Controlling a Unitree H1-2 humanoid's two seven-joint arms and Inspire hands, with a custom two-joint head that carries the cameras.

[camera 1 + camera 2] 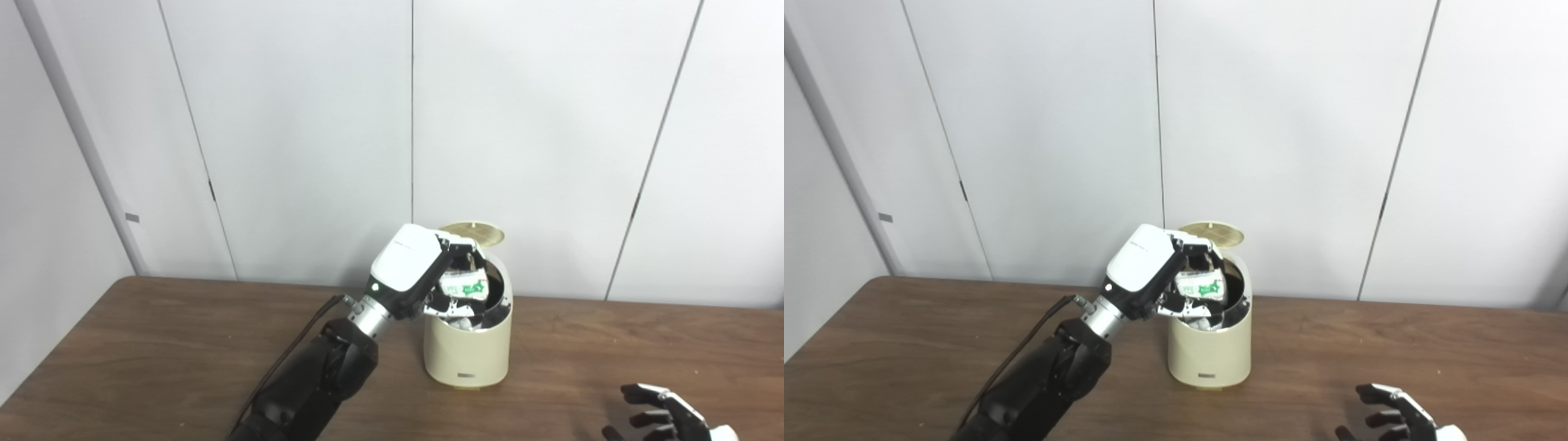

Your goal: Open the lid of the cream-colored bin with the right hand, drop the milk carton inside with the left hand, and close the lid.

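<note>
While the brown wooden counter spans the whole foreground beneath white wall panels, the cream-colored bin stands on it near the middle, close to the wall. Its round lid is raised, tipped back at the rear of the rim, leaving the dark mouth uncovered. From the lower left, the left hand reaches up over the near-left edge of that mouth, its fingers clenched around the milk carton, a white carton with green print held right at the opening, partly below the rim. Low in the right corner, well apart from the bin, the right hand hovers above the counter with fingers spread and curled, grasping nothing
</note>
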